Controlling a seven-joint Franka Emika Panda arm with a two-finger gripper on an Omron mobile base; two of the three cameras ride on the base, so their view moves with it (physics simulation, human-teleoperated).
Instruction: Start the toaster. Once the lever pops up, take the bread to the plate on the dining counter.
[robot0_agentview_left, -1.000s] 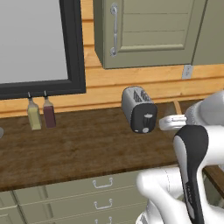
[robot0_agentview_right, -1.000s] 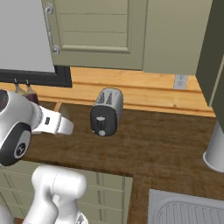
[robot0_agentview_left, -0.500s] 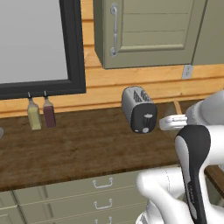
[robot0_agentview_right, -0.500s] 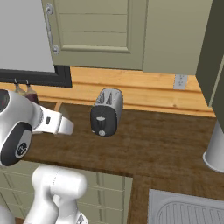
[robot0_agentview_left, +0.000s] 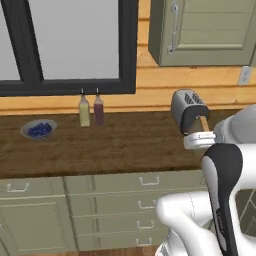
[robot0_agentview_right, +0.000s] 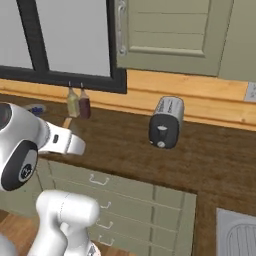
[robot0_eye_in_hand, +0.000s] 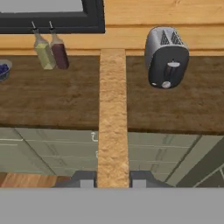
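Nearest to us in the hand view, the gripper (robot0_eye_in_hand: 113, 180) is pinched onto the bread (robot0_eye_in_hand: 113, 118): one dark fingertip (robot0_eye_in_hand: 85, 178) on each side of the slice, jaws narrowed to the slice's thickness. The bread runs edge-on away from the hand as a tall tan strip w/ rough crumb texture. In the left base view we see a bit of the same slice (robot0_agentview_left: 204, 123) poking up past the white wrist, in front of the toaster; in the right base view a tan sliver (robot0_agentview_right: 66, 122) shows just beyond the arm.

Below and beyond the hand: sage-green drawer fronts (robot0_agentview_left: 120, 200) w/ small metal handles, then the dark wood worktop (robot0_agentview_right: 210, 160) above them.

On that worktop, toward the back, stands the toaster (robot0_eye_in_hand: 166, 57), silver-grey, two slots up top, black end panel facing us. On the panel we make out the lever (robot0_eye_in_hand: 173, 65) as a small light tab, w/ a small white button (robot0_eye_in_hand: 166, 85) lower down. Toaster and bread are well apart, not touching.

Further left at the wall edge: two bottles (robot0_agentview_left: 91, 110), one yellowish, one dark red, side by side. Left again, a small bowl (robot0_agentview_left: 38, 129) w/ blue contents.

Behind: light wood backsplash, black-framed window (robot0_agentview_left: 70, 45), green wall cabinet (robot0_agentview_right: 170, 35) at upper right in the base views.
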